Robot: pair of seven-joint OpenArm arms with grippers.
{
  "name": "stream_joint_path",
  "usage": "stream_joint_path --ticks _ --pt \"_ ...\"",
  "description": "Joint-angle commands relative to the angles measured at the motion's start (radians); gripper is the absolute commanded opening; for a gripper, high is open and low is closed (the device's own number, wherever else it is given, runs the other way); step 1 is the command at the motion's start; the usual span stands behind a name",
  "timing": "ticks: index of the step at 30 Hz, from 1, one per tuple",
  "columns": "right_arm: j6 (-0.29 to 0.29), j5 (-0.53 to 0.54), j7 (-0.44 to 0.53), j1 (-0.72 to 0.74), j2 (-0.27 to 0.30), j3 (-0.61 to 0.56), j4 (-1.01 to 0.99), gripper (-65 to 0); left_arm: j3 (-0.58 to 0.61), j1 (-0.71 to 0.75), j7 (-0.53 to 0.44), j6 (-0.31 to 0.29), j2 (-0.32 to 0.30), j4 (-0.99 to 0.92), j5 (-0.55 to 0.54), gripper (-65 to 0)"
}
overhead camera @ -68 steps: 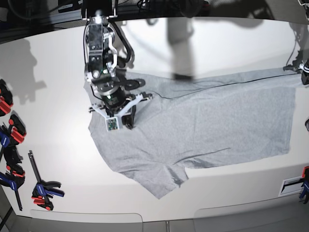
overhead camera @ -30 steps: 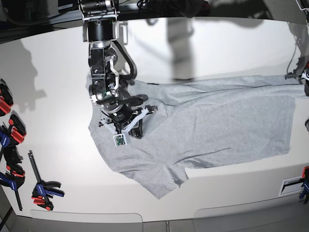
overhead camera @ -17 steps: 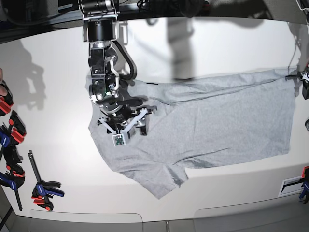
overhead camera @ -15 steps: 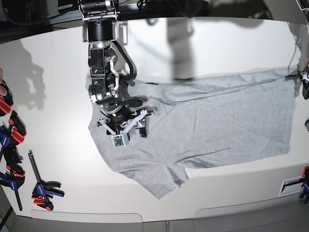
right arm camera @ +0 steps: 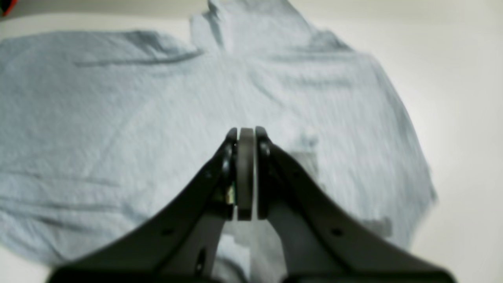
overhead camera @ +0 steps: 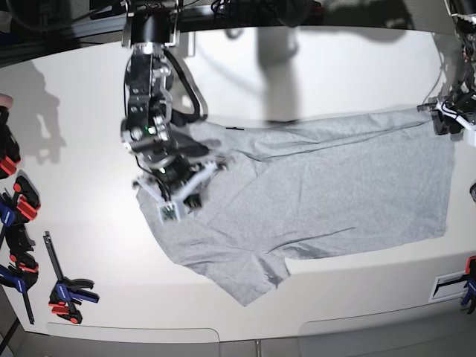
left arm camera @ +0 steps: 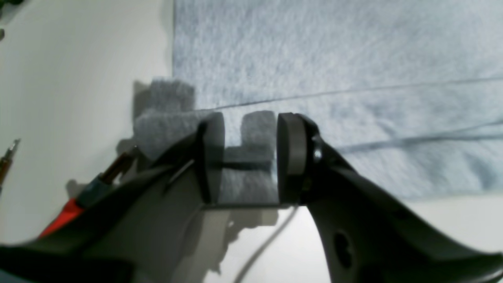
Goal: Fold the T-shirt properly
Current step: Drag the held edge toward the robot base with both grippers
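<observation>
The light grey T-shirt lies spread on the white table, plain side up, with creases along its far edge. My right gripper hovers over the shirt's left end by the collar and sleeve. In the right wrist view the right gripper is shut, with the shirt below it and nothing visibly held. My left gripper is at the shirt's far right corner. In the left wrist view the left gripper is open, its pads either side of the bunched hem corner.
Several red, blue and black clamps lie along the table's left edge. A small clamp and a label sit at the front right. Beside the left gripper are a red-handled tool and a thin cable.
My right gripper has shifted left over the shirt's shoulder area. My left gripper has moved in from the right edge to the shirt's far right corner.
</observation>
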Motion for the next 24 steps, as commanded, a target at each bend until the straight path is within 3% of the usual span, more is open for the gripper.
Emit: stream_joint_path --ticks 1,8,12,18,21,24 --pt "-0.007 -0.002 -0.001 -0.013 -0.002 0.023 0.016 -65.0 -0.003 -0.024 -0.027 0.001 -0.026 -0.006 -0.009 -45.0" --pt "-0.027 0.003 0.057 -0.174 0.029 0.161 0.015 -65.0 0.0 -0.064 -0.046 0.001 -0.026 -0.084 -0.009 -50.3" --pt "-0.027 0.048 0.079 -0.214 0.063 0.168 0.011 -65.0 0.0 -0.063 -0.053 0.001 -0.026 -0.107 -0.019 -50.2" --pt "-0.026 0.093 0.157 -0.217 0.064 0.159 -0.04 -65.0 0.0 -0.061 -0.06 0.0 -0.011 -0.108 -0.027 -50.3" --pt "0.036 0.147 0.202 -0.216 0.064 0.129 -0.04 -65.0 0.0 -0.061 -0.071 -0.002 0.011 -0.108 -0.026 -50.4" --pt "0.061 0.127 0.209 -0.214 0.064 0.071 -0.04 -65.0 0.0 -0.061 -0.076 -0.003 0.042 -0.108 -0.009 -56.1"
